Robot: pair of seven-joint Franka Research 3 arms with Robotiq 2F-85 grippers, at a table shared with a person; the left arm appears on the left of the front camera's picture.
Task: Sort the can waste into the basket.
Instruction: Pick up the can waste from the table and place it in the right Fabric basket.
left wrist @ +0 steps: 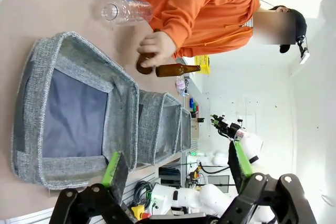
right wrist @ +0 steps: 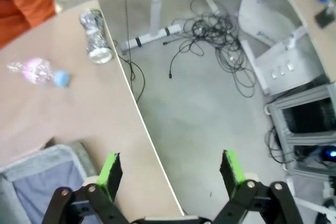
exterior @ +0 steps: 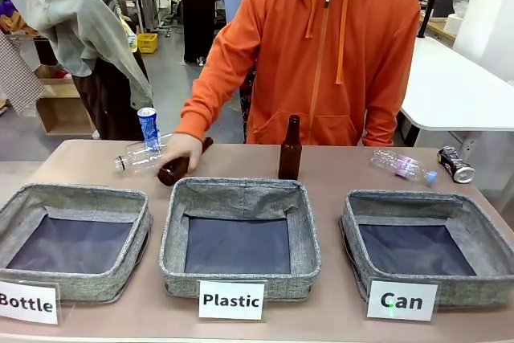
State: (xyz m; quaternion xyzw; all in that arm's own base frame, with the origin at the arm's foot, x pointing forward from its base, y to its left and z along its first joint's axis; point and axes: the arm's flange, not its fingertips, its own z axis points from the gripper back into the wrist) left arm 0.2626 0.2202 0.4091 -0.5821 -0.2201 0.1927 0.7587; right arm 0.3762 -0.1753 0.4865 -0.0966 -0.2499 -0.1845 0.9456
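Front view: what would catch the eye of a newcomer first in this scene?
First, the person in a bright orange hooded sweatshirt at the far side, one hand resting on a lying brown glass bottle. Next, three grey fabric square bins in a row along the near edge, signed "Bottle", "Plastic" and "Can". The bright blue metal can stands far left; the dark black-and-silver metal can lies far right.

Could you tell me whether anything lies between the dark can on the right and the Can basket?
Nothing visible does. The dark can lies on its side just beyond the Can basket, with bare table between; the clear bottle lies beside it, off that path.
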